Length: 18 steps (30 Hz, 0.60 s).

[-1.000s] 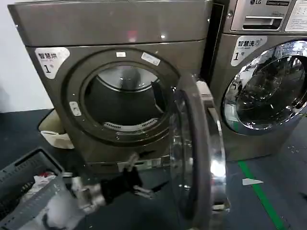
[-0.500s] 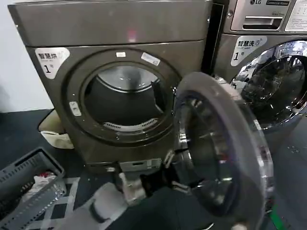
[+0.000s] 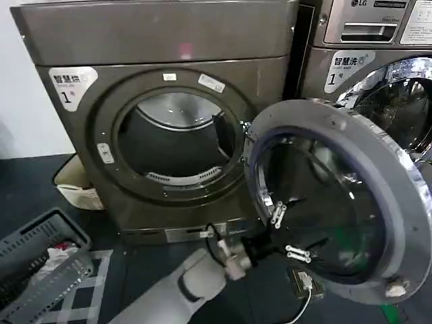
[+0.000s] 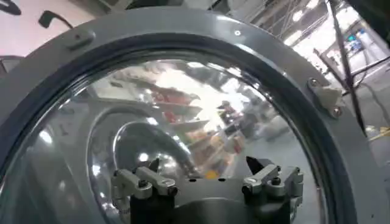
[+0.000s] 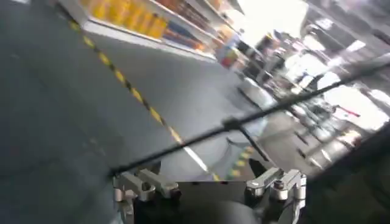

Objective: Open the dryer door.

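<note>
On the left of the head view we see a grey basket (image 3: 37, 253) on the floor, with some cloth in it. Next comes the dryer (image 3: 155, 40), big and bronze-grey, with a white sticker (image 3: 71, 84) marked "1". Its round hole (image 3: 177, 138) is wide open and we can look right into the drum.

Low in the middle, our left arm reaches across the floor. Our left gripper (image 3: 287, 233) sits right up by the inside of the dryer door (image 3: 405, 202). In the left wrist view its two fingers (image 4: 144, 181) are spread wide with nothing between them, and the door glass (image 4: 183, 115) is just in front. We cannot tell if the fingers touch the glass.

To the right, the door is swung far out from the dryer, hinged on its right side, so we see its grey inner rim. Behind it stands the other machine (image 3: 368, 27).

In the right wrist view our right gripper (image 5: 210, 182) is spread open too, with nothing in it, off over bare floor.

We think the job is nearly done. The door is open, and what is left is to push it further open, then pull the arm away.
</note>
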Each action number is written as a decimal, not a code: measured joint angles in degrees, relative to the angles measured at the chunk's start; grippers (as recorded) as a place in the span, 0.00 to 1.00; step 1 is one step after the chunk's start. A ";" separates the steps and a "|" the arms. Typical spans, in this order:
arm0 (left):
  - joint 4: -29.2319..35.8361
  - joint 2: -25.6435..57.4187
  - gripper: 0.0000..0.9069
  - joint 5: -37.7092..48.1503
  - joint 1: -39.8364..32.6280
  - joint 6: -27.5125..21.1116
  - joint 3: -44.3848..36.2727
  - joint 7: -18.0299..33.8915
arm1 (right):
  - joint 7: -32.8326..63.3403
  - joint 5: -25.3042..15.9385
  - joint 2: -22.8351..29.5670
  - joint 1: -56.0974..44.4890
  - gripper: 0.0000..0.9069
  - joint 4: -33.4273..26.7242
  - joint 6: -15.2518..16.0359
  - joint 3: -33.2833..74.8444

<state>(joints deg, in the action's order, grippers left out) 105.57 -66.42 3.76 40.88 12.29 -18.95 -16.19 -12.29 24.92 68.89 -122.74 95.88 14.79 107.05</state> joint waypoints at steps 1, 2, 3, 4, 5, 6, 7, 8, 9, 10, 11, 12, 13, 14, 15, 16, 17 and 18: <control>-0.67 -0.83 1.00 -0.79 -0.46 0.07 -0.60 0.37 | 0.58 -0.12 0.87 -0.10 1.00 0.05 0.06 0.19; -1.38 -1.75 1.00 -1.57 -0.94 0.18 -1.19 0.72 | 1.45 -0.16 1.93 -0.18 1.00 0.22 0.33 0.41; -2.16 -2.72 1.00 -2.31 -1.36 0.34 -1.69 1.07 | 2.35 -0.21 3.00 -0.19 1.00 0.37 0.34 0.65; -2.86 -3.59 1.00 -2.96 -1.88 0.50 -2.05 1.50 | 3.12 -0.27 3.88 -0.19 1.00 0.42 0.35 0.79; -3.66 -4.55 1.00 -3.62 -2.39 0.63 -2.40 1.93 | 3.94 -0.44 4.83 -0.20 1.00 0.55 0.53 1.01; -4.39 -5.35 1.00 -4.01 -2.76 0.76 -2.67 2.18 | 4.47 -0.85 5.77 -0.24 1.00 0.70 0.79 1.25; -5.21 -6.22 1.00 -4.29 -3.24 0.79 -2.83 2.43 | 4.89 -1.32 6.54 -0.30 1.00 0.79 1.00 1.46; -5.84 -7.11 1.00 -4.46 -3.61 0.80 -2.92 2.61 | 5.26 -1.75 7.44 -0.39 1.00 0.89 1.22 1.74; -6.56 -8.11 1.00 -4.72 -3.89 0.85 -3.00 2.77 | 5.48 -2.03 8.18 -0.50 1.00 0.95 1.39 1.99; -7.42 -9.07 1.00 -5.07 -4.27 0.88 -3.07 3.01 | 5.63 -2.27 9.00 -0.65 1.00 1.07 1.49 2.31; -8.03 -9.83 1.00 -5.44 -4.53 0.94 -3.10 3.26 | 5.70 -2.33 9.71 -0.81 1.00 1.23 1.54 2.60; -8.84 -10.74 1.00 -5.88 -4.75 1.02 -3.11 3.47 | 5.92 -2.33 10.33 -0.93 1.00 1.39 1.45 2.88; -9.58 -11.57 1.00 -6.38 -5.04 1.13 -3.14 3.75 | 6.06 -2.33 11.01 -1.01 1.00 1.59 1.38 3.21; -10.26 -12.33 1.00 -6.78 -5.44 1.24 -3.14 4.05 | 6.07 -2.32 11.64 -1.09 1.00 1.84 1.32 3.40; -11.06 -13.20 1.00 -7.40 -5.66 1.28 -3.14 4.43 | 6.07 -2.28 12.16 -1.18 1.00 2.05 1.30 3.53; -11.88 -14.11 1.00 -8.28 -5.96 1.48 -3.14 4.89 | 6.14 -2.23 12.69 -1.25 1.00 2.28 1.24 3.66; -12.73 -15.03 1.00 -9.28 -6.43 1.99 -3.15 5.44 | 6.40 -2.08 13.16 -1.31 1.00 2.46 0.92 3.71; -13.57 -15.81 1.00 -9.92 -6.61 2.39 -3.12 5.77 | 6.47 -1.85 13.66 -1.38 1.00 2.69 0.40 3.80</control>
<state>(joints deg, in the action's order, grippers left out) 92.00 -82.23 -6.16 34.27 14.68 -22.07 -10.42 -5.83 23.07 82.55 -124.12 98.57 15.19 110.85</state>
